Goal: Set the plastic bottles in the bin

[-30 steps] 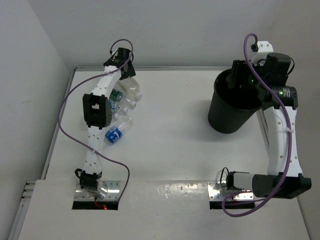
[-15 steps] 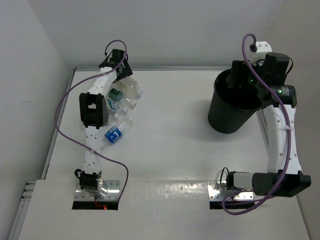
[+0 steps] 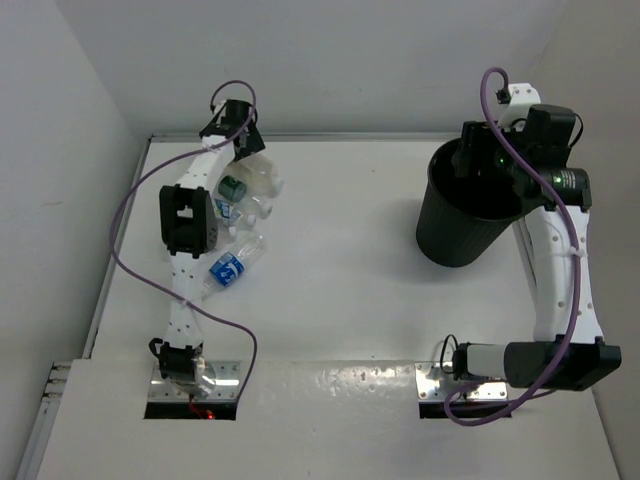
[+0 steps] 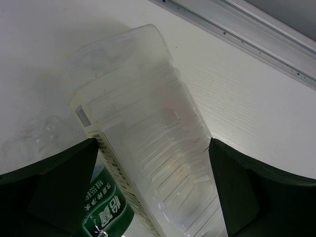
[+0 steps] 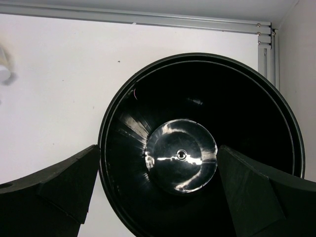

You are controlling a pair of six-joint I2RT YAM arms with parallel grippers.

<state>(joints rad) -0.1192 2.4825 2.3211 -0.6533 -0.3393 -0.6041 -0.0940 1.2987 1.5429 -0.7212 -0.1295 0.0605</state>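
Grasp stage: left tool (image 4: 154, 190), jaws wide, straddles the clear bottle (image 4: 143, 133) at upper left of the overhead view; closing squarely across its ribbed body should limit slipping. Left arm reaches far forward. Right tool (image 5: 158, 197), wide and empty, hangs above the bin (image 3: 455, 225), upper right. Other bottles (image 3: 230, 268) lie on the surface (image 3: 340, 290).

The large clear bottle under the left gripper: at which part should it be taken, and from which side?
Probably across its ribbed middle, coming down from above. The large clear bottle lies on its side, and its flat long walls face the fingers of the open left gripper. The green-labelled bottle lies close beside one wall, leaving that finger little room.
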